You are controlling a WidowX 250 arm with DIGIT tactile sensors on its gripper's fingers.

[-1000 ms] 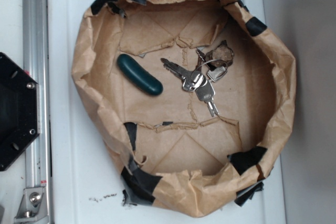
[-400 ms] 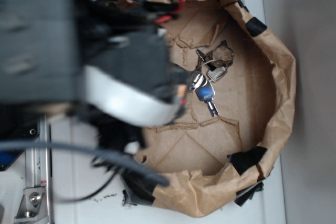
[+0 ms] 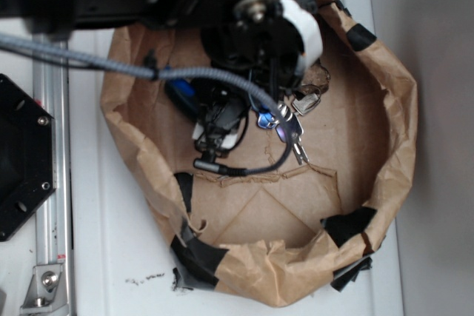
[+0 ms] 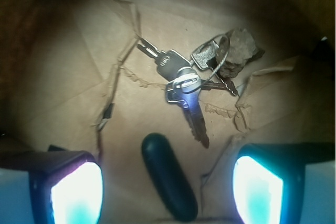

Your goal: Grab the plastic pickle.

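The plastic pickle (image 4: 169, 177), dark teal and glossy, lies on the floor of a brown paper bowl (image 3: 400, 109). In the wrist view it lies slantwise between my two fingers, about midway, touching neither. My gripper (image 4: 167, 192) is open, its lit pads (image 4: 76, 192) wide apart on either side. In the exterior view my arm (image 3: 222, 5) reaches over the bowl's upper left part and hides most of the pickle. A silver bunch of keys (image 4: 184, 77) lies just beyond the pickle.
A crumpled brown lump (image 4: 241, 51) sits by the key ring. The bowl's taped paper walls stand up all round. Outside the bowl, to its left, are an aluminium rail (image 3: 48, 183) and a black plate (image 3: 18, 157) on the white table (image 3: 111, 257).
The arm came in from the left and moved up and right across the bowl. It now covers the pickle, which lay uncovered earlier.
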